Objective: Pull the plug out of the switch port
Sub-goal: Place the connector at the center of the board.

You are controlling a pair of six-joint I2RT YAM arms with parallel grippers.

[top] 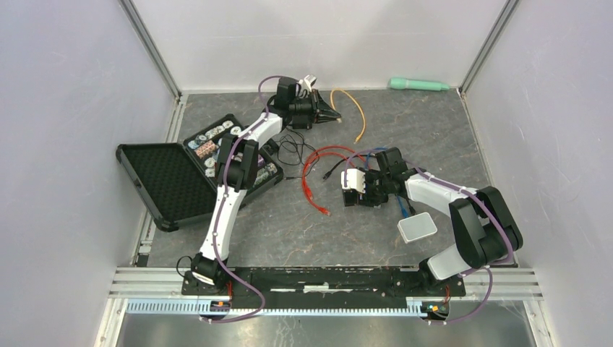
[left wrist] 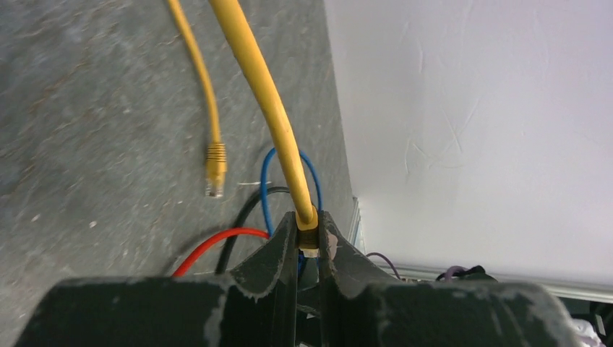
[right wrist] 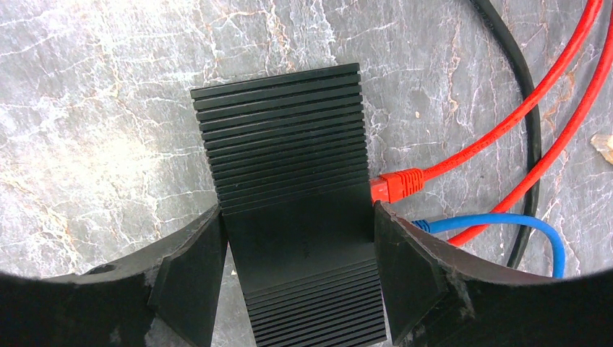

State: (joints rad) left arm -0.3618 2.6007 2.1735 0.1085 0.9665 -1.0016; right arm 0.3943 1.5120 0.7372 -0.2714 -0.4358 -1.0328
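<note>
Two arms work over a grey stone-patterned table [top: 275, 224]. At the rear, the left gripper [top: 329, 113] has its fingers pinched tight on the yellow plug [left wrist: 308, 241], which is clear of the switch and well apart from it. From the plug, the yellow cable [left wrist: 267, 94] rises away from the fingertips and loops back down to the table. Its loose end [left wrist: 215, 170] lies flat on the surface nearby.

Right of centre, the right gripper [right wrist: 298, 217] straddles the switch [right wrist: 282, 130], a black ribbed box lying flat. Its wide-set fingers press against the two long sides, clasping the box. A red plug [right wrist: 396, 184] sits in a port on the side of the switch, just beside one fingertip. A blue cable [right wrist: 499, 219] leads in just below it, its plug hidden behind that finger. A black cable [right wrist: 531, 108] curves past both.

An open black case [top: 170, 184] lies at the left of the table.
</note>
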